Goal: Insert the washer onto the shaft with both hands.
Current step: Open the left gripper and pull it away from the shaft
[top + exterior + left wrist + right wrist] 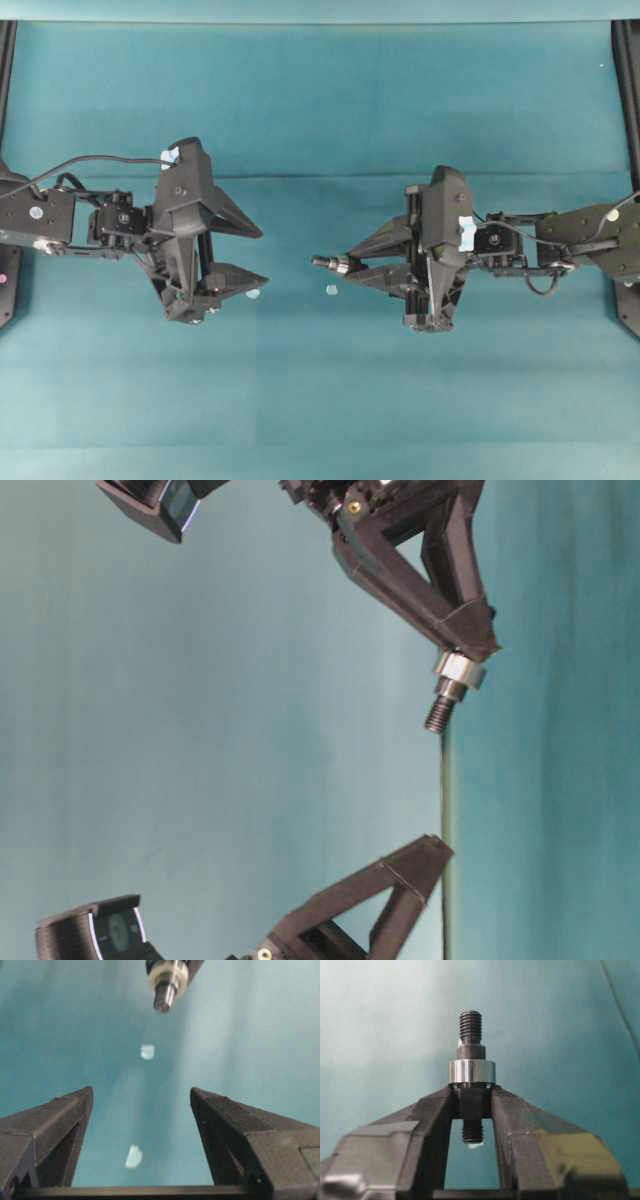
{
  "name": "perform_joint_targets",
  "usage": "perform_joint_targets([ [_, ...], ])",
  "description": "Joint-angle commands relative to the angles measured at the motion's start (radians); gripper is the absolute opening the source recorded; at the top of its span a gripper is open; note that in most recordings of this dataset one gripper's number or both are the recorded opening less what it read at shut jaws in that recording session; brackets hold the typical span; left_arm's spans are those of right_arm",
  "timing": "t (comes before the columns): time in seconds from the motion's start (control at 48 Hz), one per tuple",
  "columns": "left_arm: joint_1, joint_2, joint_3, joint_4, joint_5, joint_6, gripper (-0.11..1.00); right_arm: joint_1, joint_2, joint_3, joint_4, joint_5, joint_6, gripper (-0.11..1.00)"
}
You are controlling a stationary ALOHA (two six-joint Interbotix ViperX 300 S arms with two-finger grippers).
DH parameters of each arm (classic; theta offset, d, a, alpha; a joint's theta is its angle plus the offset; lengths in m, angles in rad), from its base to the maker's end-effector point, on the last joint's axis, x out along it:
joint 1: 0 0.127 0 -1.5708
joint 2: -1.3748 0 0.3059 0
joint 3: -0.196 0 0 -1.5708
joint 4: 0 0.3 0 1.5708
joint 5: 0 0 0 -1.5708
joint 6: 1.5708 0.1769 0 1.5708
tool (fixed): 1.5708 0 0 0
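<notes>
Washer (471,1071) already sits on the shaft (470,1027), just ahead of the right gripper (472,1105) clenched on it, while the left gripper (141,1097) gapes empty opposite, so little beyond release seems left.

A robotics lab bench is being shown: a teal cloth (320,120) is being spread beneath both claws, and black frame rails (627,90) are being seen standing outboard of each arm.
</notes>
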Motion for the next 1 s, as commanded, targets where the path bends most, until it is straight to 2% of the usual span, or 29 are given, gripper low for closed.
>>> perform_joint_targets([
  [0.0,-0.002,-0.014,-0.009,0.002,0.015,0.002,0.84,0.0,-0.006,-0.017,-0.002,0.0,-0.006,0.01],
  [0.978,-0.005,-0.014,-0.008,0.002,0.031,0.002,0.84,-0.006,-0.006,-0.017,-0.002,0.002,-0.006,0.01],
])
